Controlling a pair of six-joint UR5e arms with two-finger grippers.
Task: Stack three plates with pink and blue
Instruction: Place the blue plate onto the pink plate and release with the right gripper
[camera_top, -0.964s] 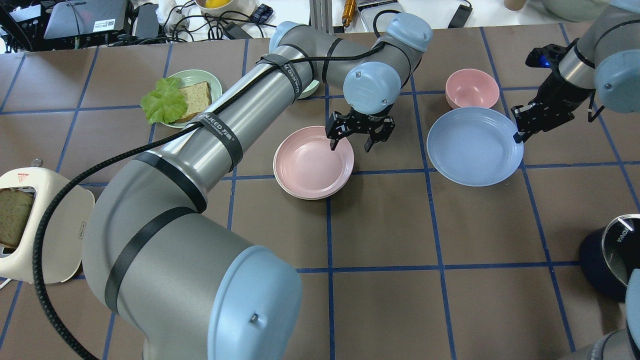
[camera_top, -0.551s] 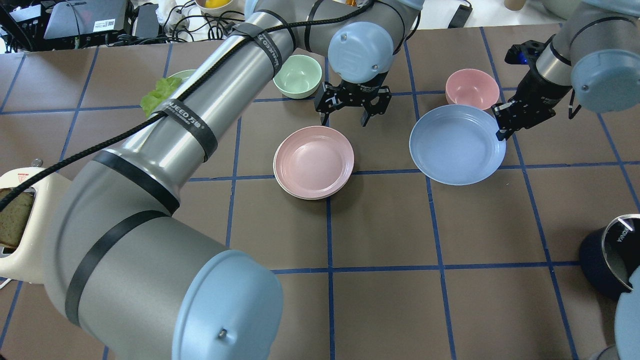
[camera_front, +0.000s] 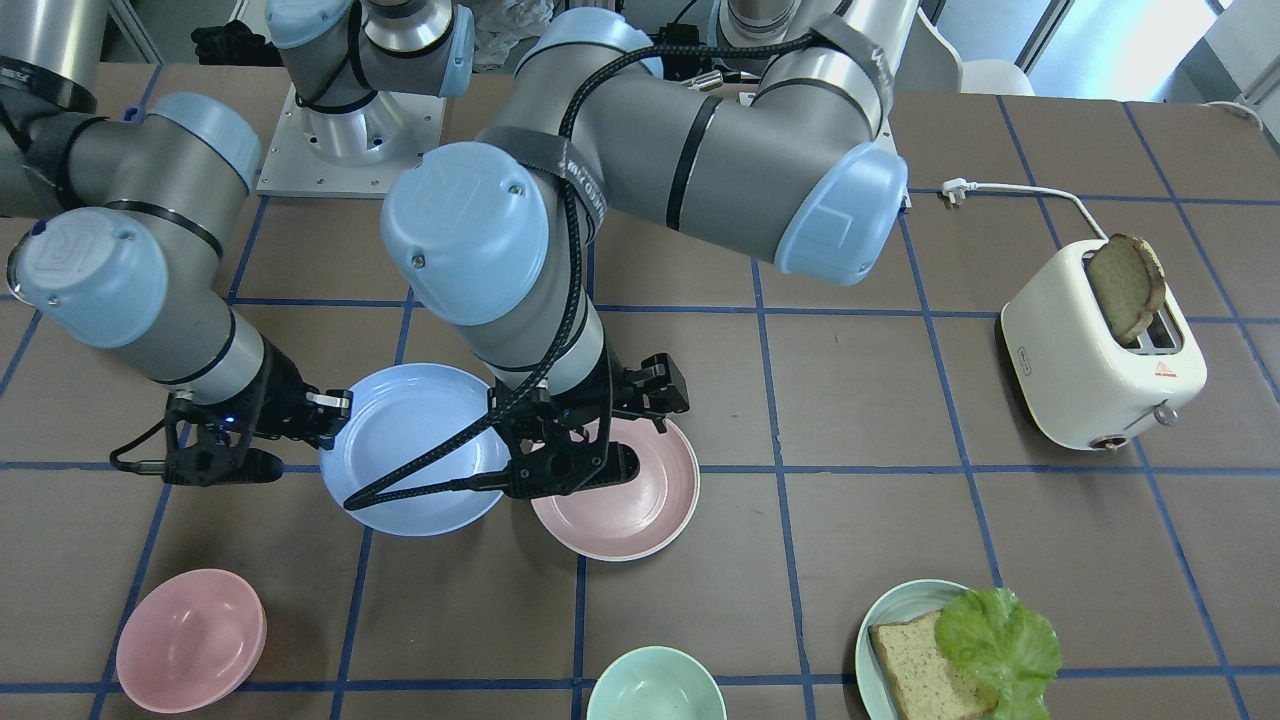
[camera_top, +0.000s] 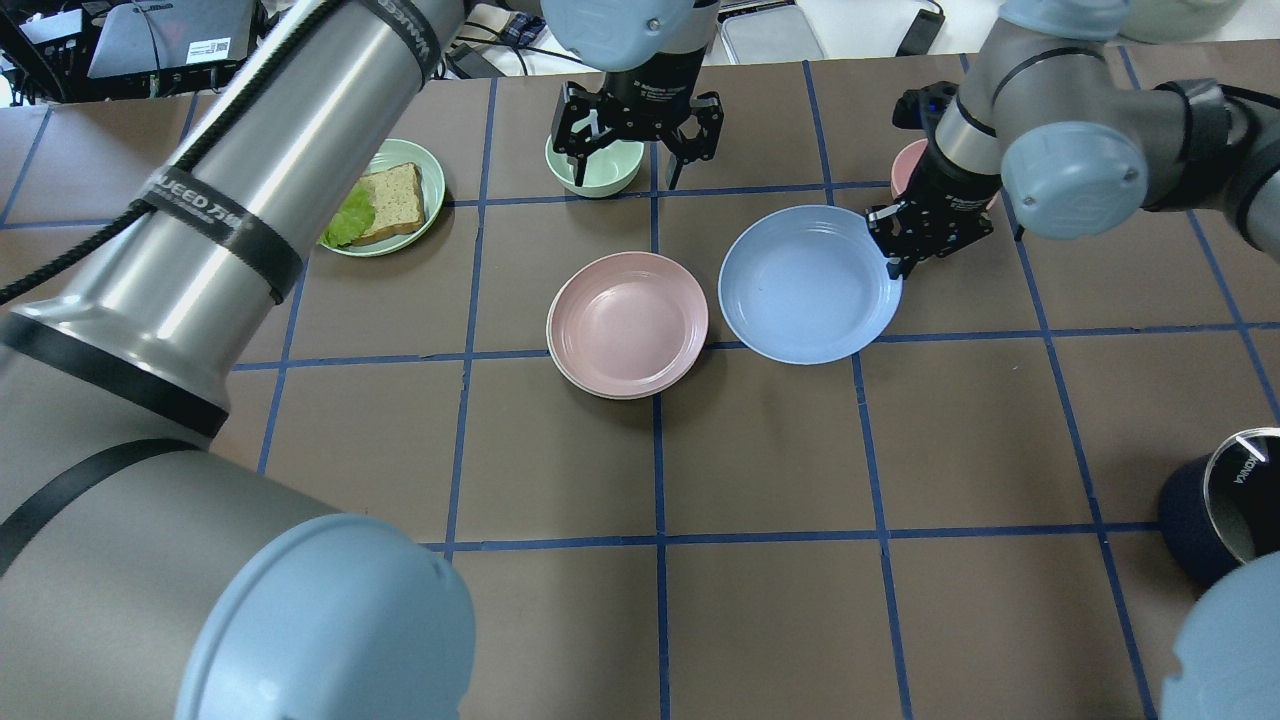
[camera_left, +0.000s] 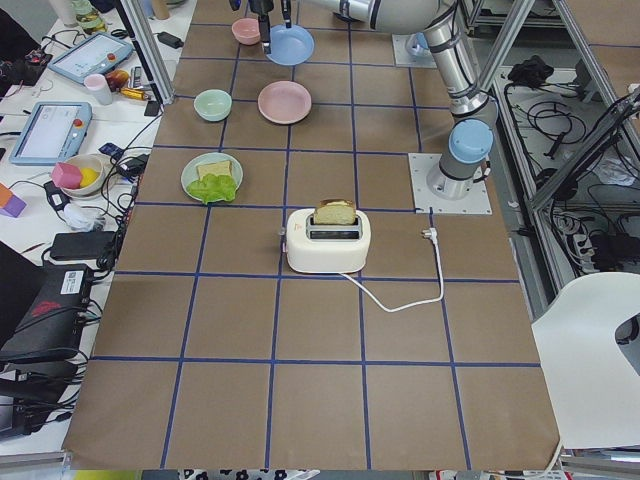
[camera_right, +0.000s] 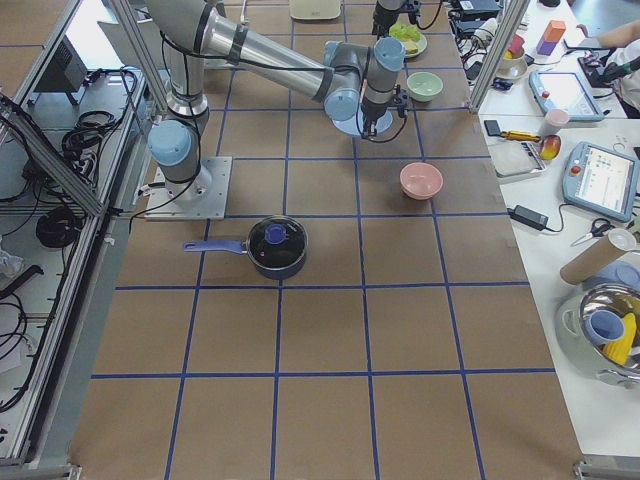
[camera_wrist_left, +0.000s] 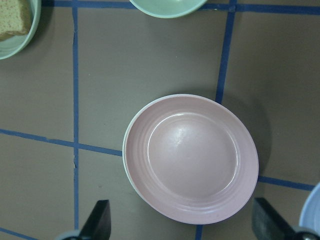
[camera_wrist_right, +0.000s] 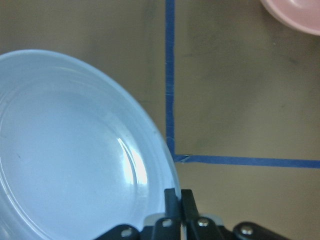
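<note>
Two plates sit stacked on the counter (camera_top: 760, 450), the pink plate (camera_top: 627, 323) over a cream plate (camera_top: 582, 384). Just beside the pink plate, the right pincer (camera_top: 891, 265) pinches the blue plate (camera_top: 808, 283) by its rim. Beyond the pink plate, the left pincer (camera_top: 614, 172) hovers, spread wide.

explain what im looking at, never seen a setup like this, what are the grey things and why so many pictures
These are two robot arms at a table, each ending in a two-finger gripper. The pictures show one moment from six cameras: one above and behind the robot, one facing it, one at each table end, one on each wrist. The right gripper pinches the rim of the blue plate, beside the pink plate, which sits on a cream-white plate. The left gripper hangs open and empty above the table. Elsewhere: a pink bowl, a mint bowl, a toaster with bread, a plate of bread and lettuce, a pot.
</note>
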